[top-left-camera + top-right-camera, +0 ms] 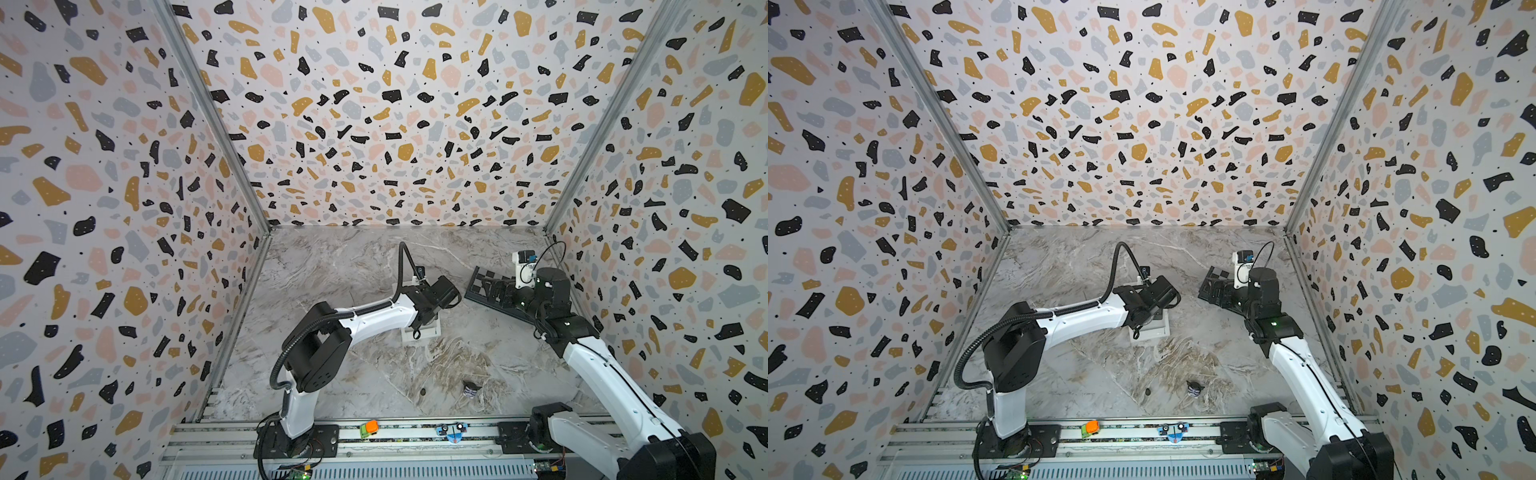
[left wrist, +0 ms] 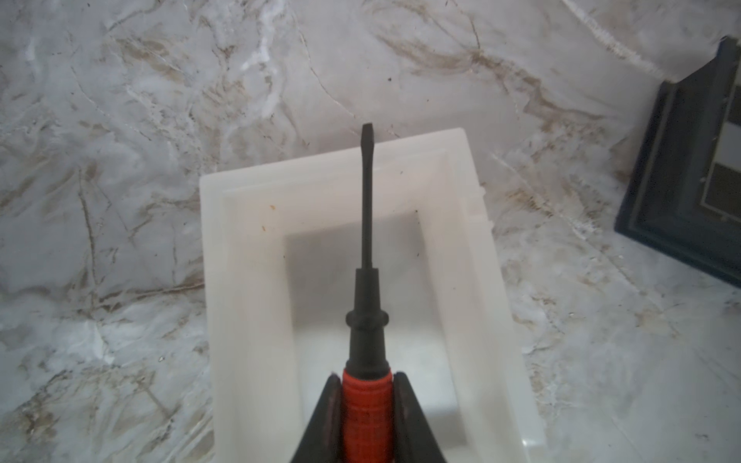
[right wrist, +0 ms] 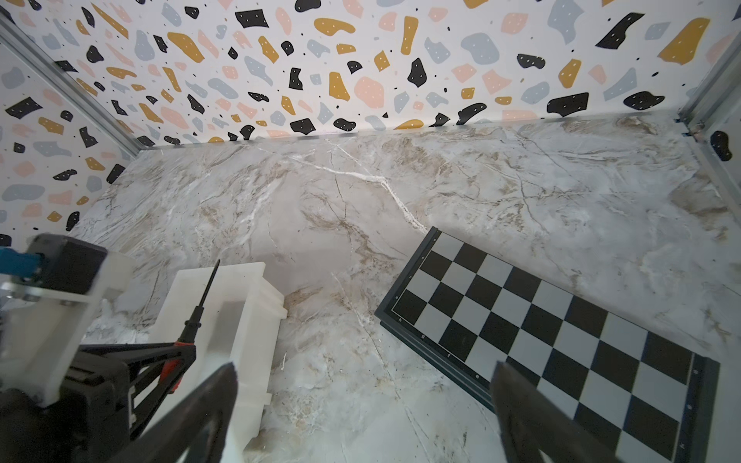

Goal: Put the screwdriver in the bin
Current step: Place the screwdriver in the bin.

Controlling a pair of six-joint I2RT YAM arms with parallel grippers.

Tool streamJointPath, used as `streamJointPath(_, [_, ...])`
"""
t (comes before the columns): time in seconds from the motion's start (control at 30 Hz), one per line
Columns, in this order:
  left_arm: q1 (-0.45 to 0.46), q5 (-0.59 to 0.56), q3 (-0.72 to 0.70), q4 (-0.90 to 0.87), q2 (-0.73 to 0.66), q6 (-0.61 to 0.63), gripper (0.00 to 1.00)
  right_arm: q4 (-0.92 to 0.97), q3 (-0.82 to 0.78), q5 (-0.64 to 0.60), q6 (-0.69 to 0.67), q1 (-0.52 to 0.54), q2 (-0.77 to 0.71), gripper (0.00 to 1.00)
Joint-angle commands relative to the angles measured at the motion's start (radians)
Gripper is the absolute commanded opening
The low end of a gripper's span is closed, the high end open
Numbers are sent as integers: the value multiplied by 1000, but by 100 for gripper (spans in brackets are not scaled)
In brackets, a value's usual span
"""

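One screwdriver (image 2: pixel 367 240). One white bin (image 2: pixel 248 280). One checkered board (image 3: pixel 541 332), by the right edge of the counter (image 1: pixel 374 374). Two toy cars sit on the rail (image 1: pixel 407 441) along the counter's near edge: one orange-and-green car (image 1: pixel 368 428) and one blue car (image 1: pixel 452 430). Two small dark things lie near that edge: one striped object (image 1: pixel 471 390) and one round spot (image 1: pixel 423 391), both too small to identify. Two robot arms, left arm (image 1: pixel 374 318) and right arm (image 1: pixel 602 374), carry two grippers, left gripper (image 2: pixel 367 385) and right gripper (image 3: pixel 365 366).
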State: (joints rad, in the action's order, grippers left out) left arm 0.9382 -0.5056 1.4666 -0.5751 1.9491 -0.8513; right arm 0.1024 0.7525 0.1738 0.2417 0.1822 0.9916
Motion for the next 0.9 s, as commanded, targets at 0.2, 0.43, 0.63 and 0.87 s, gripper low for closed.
streamJointPath(0.2, [7, 20, 22, -28, 48, 15, 8, 3, -18, 27, -3, -24, -25, 99])
streamJointPath(0.43, [11, 31, 9, -14, 69, 15, 12, 1, -25, 30, 0, -27, -27, 99])
streamJointPath(0.63, [12, 35, 8, -13, 95, 15, 13, 3, -24, 30, -1, -27, -33, 99])
streamJointPath(0.87, [11, 28, 2, -15, 95, 13, 20, 7, -25, 29, -2, -30, -34, 99])
